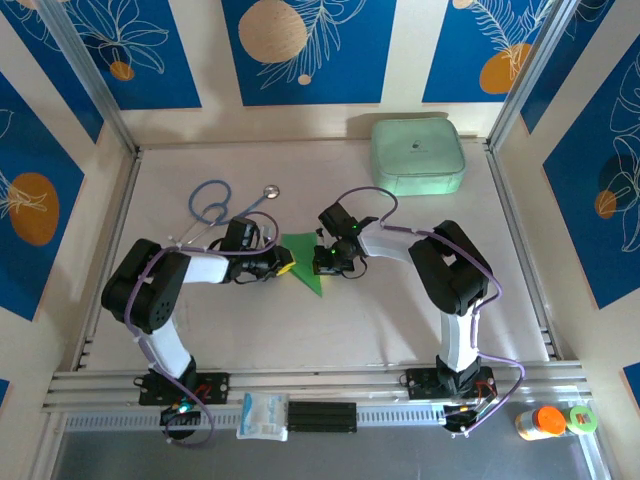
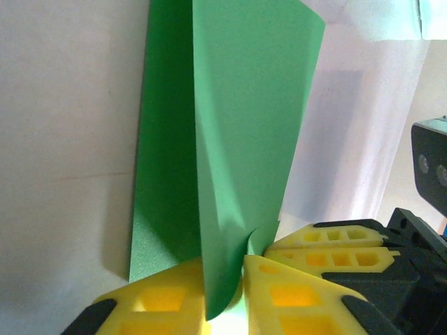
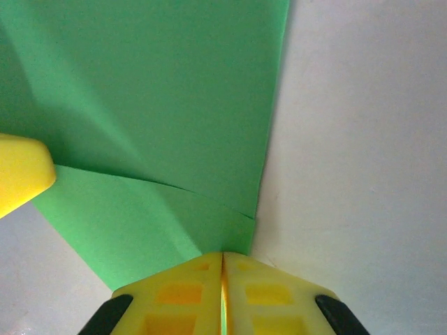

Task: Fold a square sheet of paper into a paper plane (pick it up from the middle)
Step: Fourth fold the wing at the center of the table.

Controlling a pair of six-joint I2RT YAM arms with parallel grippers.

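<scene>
The square sheet of paper (image 1: pixel 302 256) is bright green and folded into a pointed wedge, lying mid-table between both arms. My left gripper (image 1: pixel 285 266) meets it from the left. In the left wrist view an upright flap of the paper (image 2: pixel 241 118) runs between the yellow fingers of that gripper (image 2: pixel 223 264), which are still closing on it. My right gripper (image 1: pixel 323 262) comes from the right. Its fingers (image 3: pixel 223 255) are pressed together on the paper's near corner (image 3: pixel 154 105), a green sliver showing in the slit. The other gripper's fingertip (image 3: pixel 21 174) touches the paper's left edge.
A pale mint zip case (image 1: pixel 417 155) lies at the back right. A blue stethoscope (image 1: pixel 213 206) lies behind the left arm. On the near rail are a white packet (image 1: pixel 264 415) and, at the far right, an orange bottle (image 1: pixel 546 422).
</scene>
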